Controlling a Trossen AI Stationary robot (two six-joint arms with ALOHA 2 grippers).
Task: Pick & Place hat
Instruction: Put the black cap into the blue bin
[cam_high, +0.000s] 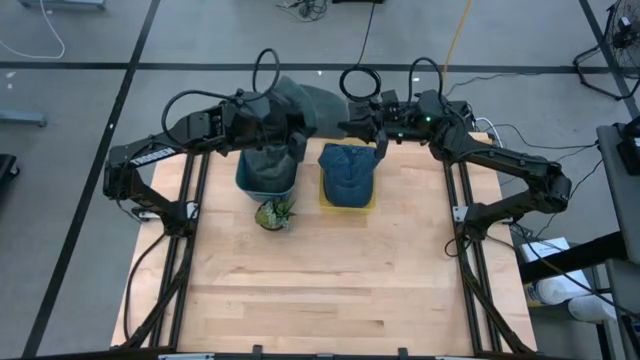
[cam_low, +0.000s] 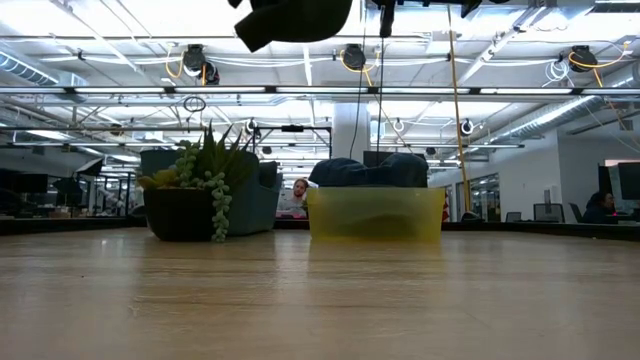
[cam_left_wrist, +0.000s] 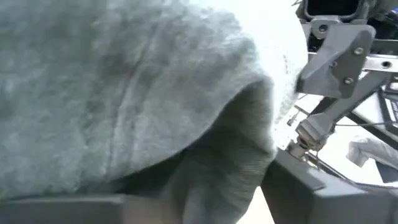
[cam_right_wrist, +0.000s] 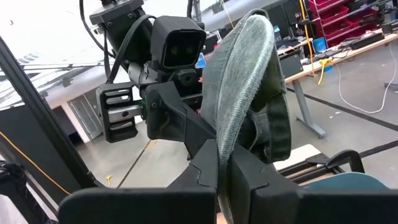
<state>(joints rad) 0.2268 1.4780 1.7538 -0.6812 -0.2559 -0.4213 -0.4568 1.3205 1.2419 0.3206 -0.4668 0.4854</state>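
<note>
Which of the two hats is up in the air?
The grey-green hat, held aloft between both pincers behind the bins; the blue hat lies in the yellow bin.

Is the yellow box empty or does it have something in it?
Not empty. A blue cap sits in the yellow box, bulging above its rim.

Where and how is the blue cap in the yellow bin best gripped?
Probably by the crown of the blue cap, coming straight down: it mounds above the rim of the yellow bin, whose walls block its sides. The green hat is pinched by the right gripper.
</note>
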